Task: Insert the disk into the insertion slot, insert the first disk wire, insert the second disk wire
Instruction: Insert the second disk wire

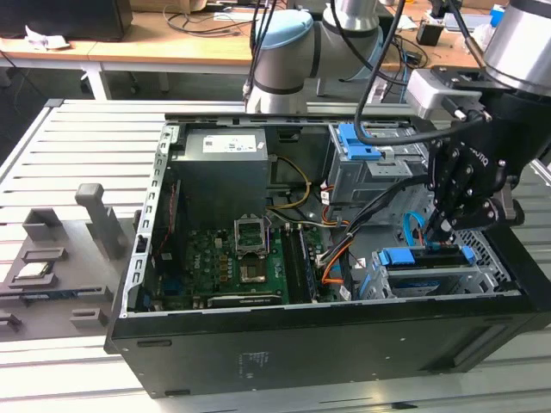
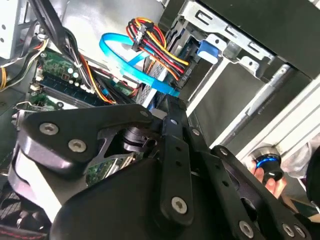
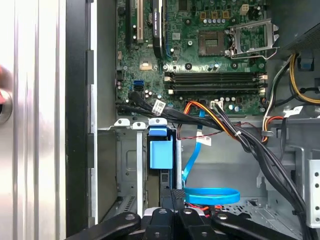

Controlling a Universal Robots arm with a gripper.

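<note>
Your gripper (image 1: 441, 231) is down inside the case (image 1: 344, 335), at the slot (image 1: 430, 280) on the exterior view's right. The disk (image 1: 426, 255) sits in that slot, blue caddy showing. I cannot tell how the jaws stand. The blue cable (image 3: 210, 194) loops just beside the gripper; the red-orange wires (image 2: 155, 47) lie close behind it.

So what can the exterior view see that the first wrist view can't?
The exterior view takes in the whole black computer case, the robot arm and the grey power supply box. The first wrist view looks straight down on the light-blue cable curled in a full loop. Both share the green motherboard and the disk's blue caddy.
</note>
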